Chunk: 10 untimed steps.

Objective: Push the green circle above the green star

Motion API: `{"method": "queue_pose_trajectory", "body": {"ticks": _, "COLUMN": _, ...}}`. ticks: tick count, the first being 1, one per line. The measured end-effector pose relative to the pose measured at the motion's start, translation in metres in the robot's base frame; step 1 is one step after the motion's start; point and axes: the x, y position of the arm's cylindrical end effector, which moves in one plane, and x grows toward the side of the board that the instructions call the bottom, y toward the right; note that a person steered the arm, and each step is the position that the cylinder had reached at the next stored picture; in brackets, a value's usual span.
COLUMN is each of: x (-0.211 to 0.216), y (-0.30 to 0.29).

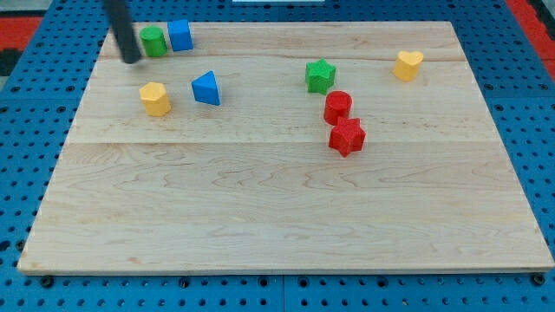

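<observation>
My tip (131, 60) beside green circle (153, 41).

The green circle (153, 41) is sitting flat near the table's top-left corner, a short round block close to the blue cube on its right side. The green star (320, 75) is lying flat well off to the right and somewhat lower, in the upper middle of the table, points spread outward.

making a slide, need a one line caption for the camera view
My tip sits just left of the green circle, which is close to the blue cube; the green star lies far right.
</observation>
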Motion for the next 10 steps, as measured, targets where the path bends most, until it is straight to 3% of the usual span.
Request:
{"method": "queue_pose_trajectory", "body": {"ticks": 1, "x": -0.032, "y": -0.028}}
{"method": "queue_pose_trajectory", "body": {"ticks": 2, "x": -0.033, "y": 0.034}}
{"method": "queue_pose_trajectory", "body": {"ticks": 4, "x": 0.002, "y": 0.162}}
{"method": "queue_pose_trajectory", "body": {"ticks": 5, "x": -0.014, "y": 0.135}}
{"method": "queue_pose_trajectory", "body": {"ticks": 7, "x": 0.004, "y": 0.238}}
{"method": "queue_pose_trajectory", "body": {"ticks": 9, "x": -0.017, "y": 0.235}}
{"method": "queue_pose_trajectory", "body": {"ticks": 10, "x": -0.003, "y": 0.287}}
